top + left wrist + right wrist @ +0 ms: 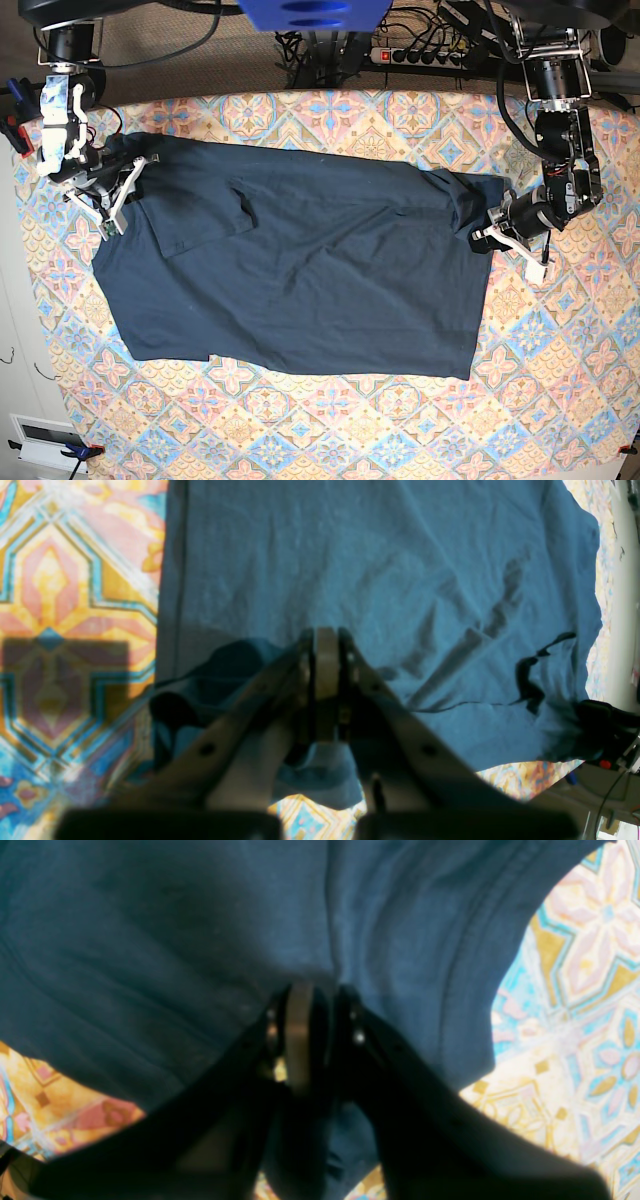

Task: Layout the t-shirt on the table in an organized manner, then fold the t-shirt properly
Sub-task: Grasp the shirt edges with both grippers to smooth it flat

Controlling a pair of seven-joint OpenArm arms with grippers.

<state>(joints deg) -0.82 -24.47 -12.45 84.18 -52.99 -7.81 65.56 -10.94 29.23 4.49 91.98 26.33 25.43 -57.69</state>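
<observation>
My left gripper (326, 645) is clamped on the t-shirt (300, 270), my right gripper (312, 1005) nearly closed on its opposite end. It lies spread mid-bench (560, 400); layout seems nearly done, and folding needs fresh grips.

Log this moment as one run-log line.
stage: laying out | t-shirt: spread on table, wrinkled | left claw: shut on t-shirt edge | right claw: pinching t-shirt edge
</observation>
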